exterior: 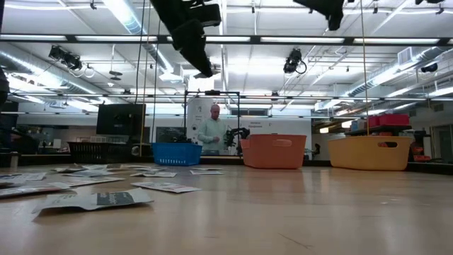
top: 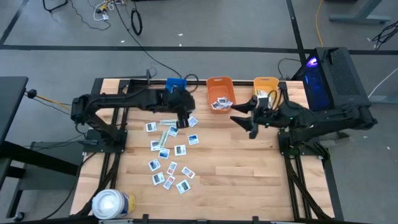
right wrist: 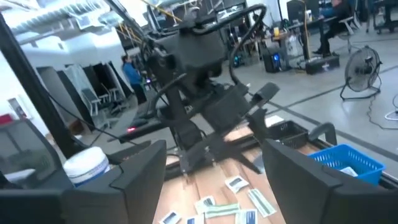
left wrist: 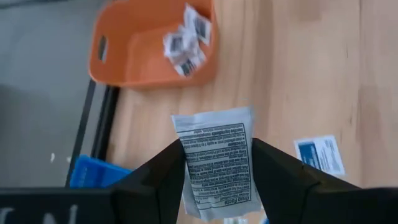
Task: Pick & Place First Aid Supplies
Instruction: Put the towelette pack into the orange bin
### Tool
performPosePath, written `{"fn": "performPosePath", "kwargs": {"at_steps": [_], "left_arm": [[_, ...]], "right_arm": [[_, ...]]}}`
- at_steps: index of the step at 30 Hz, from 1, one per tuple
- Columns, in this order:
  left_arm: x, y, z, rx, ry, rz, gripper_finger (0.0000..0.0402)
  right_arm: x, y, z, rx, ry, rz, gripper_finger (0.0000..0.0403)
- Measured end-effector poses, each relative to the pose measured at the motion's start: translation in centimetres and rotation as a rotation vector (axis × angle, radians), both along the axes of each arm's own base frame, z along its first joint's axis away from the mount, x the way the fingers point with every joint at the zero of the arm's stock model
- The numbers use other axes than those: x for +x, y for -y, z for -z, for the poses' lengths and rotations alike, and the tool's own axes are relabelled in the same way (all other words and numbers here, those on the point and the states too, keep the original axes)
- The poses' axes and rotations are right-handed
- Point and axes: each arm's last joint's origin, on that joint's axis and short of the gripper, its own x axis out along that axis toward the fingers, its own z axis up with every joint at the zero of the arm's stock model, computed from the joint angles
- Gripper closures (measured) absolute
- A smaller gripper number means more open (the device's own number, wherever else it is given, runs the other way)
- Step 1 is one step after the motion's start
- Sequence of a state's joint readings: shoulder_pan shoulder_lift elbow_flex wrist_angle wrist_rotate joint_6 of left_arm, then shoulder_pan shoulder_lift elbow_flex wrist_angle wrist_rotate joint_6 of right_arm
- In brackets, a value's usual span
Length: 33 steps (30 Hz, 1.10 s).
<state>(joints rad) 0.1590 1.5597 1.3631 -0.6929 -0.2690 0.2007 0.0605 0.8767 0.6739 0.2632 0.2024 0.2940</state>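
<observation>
Left hand [left wrist: 217, 180] is pinching one white packet [left wrist: 217, 162] up off the surface, apparently so it can swing to the orange bin [left wrist: 149, 46], while the right hand [top: 245, 121] waits open near the yellow bin [top: 266, 83].

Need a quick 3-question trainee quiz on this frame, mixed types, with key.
1. True or false: the left gripper is shut on a packet.
2. Which bins already hold packets? A) blue bin only B) orange bin only C) all three bins
3. Fill in: the right gripper hangs above the table with its jaws ____.

Key: 1 true; 2 C; 3 open.
</observation>
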Motion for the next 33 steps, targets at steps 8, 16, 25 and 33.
{"fn": "performPosePath", "kwargs": {"at_steps": [8,16,25,33], "left_arm": [[0.6,-2.5,-1.2,0.058,0.113,0.069,0.022],[0.9,-4.0,-2.1,0.145,0.203,0.089,0.022],[0.9,-6.1,-2.6,0.164,0.282,0.084,0.022],[1.7,-7.6,-2.1,0.183,0.321,0.091,0.022]], "right_arm": [[-1.7,0.3,-0.5,0.008,-0.007,0.06,0.0136],[-1.8,0.3,-0.5,0.016,-0.004,0.077,0.0136],[-1.8,0.4,-0.6,0.017,-0.003,0.097,0.0136],[-1.8,0.4,-0.6,0.017,-0.002,0.105,0.0136]]}}
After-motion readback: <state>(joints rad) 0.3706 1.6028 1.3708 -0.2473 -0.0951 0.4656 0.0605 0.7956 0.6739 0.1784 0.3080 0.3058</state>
